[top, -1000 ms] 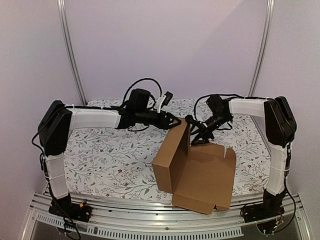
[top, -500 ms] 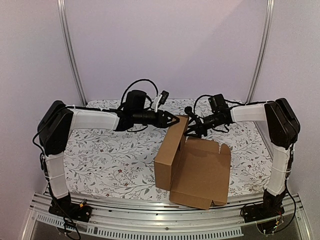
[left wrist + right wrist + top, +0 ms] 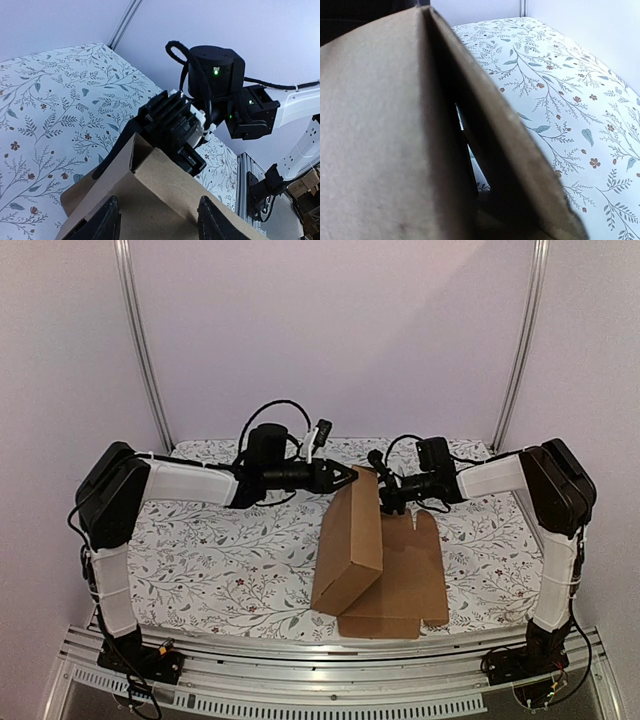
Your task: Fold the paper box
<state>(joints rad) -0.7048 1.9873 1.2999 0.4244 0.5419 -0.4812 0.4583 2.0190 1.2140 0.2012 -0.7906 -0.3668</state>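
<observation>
The paper box (image 3: 352, 538) is plain brown cardboard in the middle of the table. Its folded-up body leans upright over a flat panel (image 3: 408, 585) lying on the cloth. My left gripper (image 3: 347, 478) is at the box's top far corner. In the left wrist view its fingers (image 3: 111, 220) stand apart, open, with the cardboard face (image 3: 165, 200) stretching beyond them. My right gripper (image 3: 385, 498) is against the box's upper right edge. Cardboard (image 3: 385, 125) covers the left and middle of the right wrist view and hides its fingers.
A floral cloth (image 3: 230, 550) covers the table. Metal posts (image 3: 145, 350) rise at the back corners, and a slotted aluminium rail (image 3: 300, 685) runs along the near edge. The right arm's wrist (image 3: 216, 70) sits just beyond the box in the left wrist view.
The box's upright part has swung over toward the flat panel, narrowing the opening. The right gripper moved left and up along the box edge. The left gripper stayed at the top corner.
</observation>
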